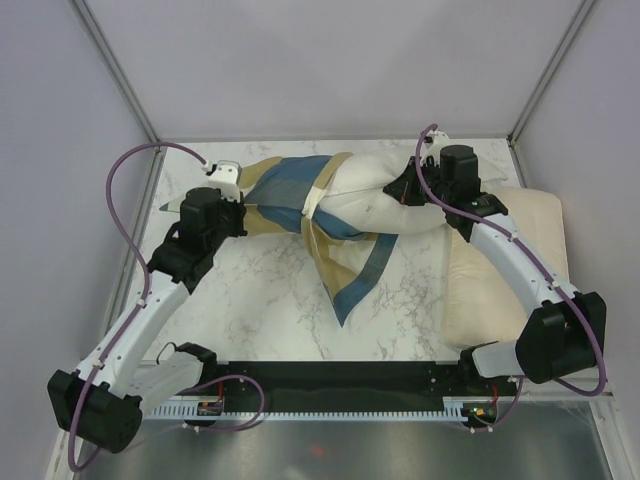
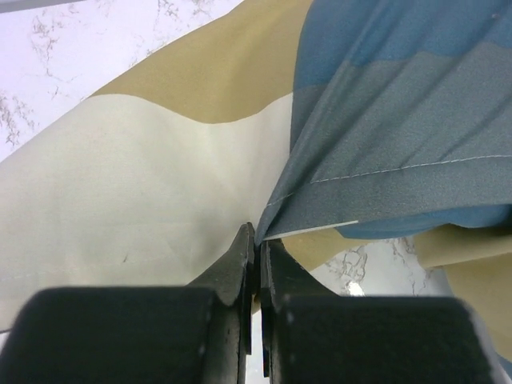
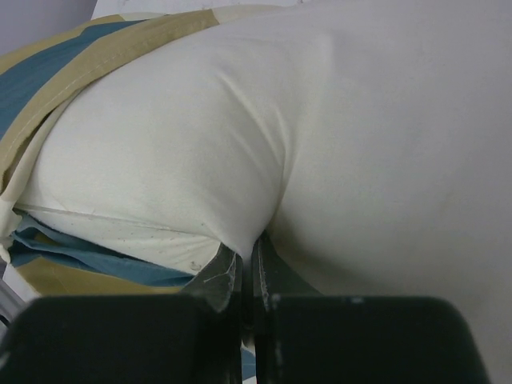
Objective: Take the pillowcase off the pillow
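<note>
Evidently a soft, light load, pinched at both ends.

The pillow (image 1: 385, 200) lies across the far half of the bench (image 1: 260, 290), its long axis running from the left edge toward the right edge, with its bare off-white end toward the far right corner. The pillowcase (image 1: 285, 190) covers only the pillow's left end, and a loose flap trails toward the middle of the near edge. The left gripper (image 2: 254, 240) is clenched on a fold of the pillowcase beside a stitched blue hem. The right gripper (image 3: 246, 258) is clenched on a pucker of the pillow's bare end. Both look limp, light and squashy, and the cloth is likely to slip, so a gathered fold or hem seems the safest hold. Pulling the ends apart along the long axis should slide the cover off.
</note>
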Tool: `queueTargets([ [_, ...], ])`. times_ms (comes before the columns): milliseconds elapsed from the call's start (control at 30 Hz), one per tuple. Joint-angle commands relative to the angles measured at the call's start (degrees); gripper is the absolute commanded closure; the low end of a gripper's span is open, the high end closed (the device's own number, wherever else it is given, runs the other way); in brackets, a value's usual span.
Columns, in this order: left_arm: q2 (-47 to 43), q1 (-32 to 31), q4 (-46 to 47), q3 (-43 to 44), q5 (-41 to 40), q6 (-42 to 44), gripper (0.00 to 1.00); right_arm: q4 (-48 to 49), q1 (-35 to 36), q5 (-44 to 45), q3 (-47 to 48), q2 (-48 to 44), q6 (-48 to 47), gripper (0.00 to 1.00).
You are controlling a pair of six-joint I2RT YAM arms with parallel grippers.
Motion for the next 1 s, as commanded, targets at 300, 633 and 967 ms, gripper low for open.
queueTargets([
  [300,-3.2,12.5,-4.7,-0.2,-21.1,1.0,0.98,1.6,-12.2,17.3,2.6,0.7,-2.8,1.00],
  [633,-3.6,15.9,-4.4,0.0,-18.1,0.1,0.98,1.7,-14.0,13.2,3.2,1.5,-3.7,1.00],
  [967,-6.5,-2.8,-3.2,2.1,-7.9,-2.1,0.97,3.0,-5.5,11.6,0.8,-0.6,-3.9,1.00],
])
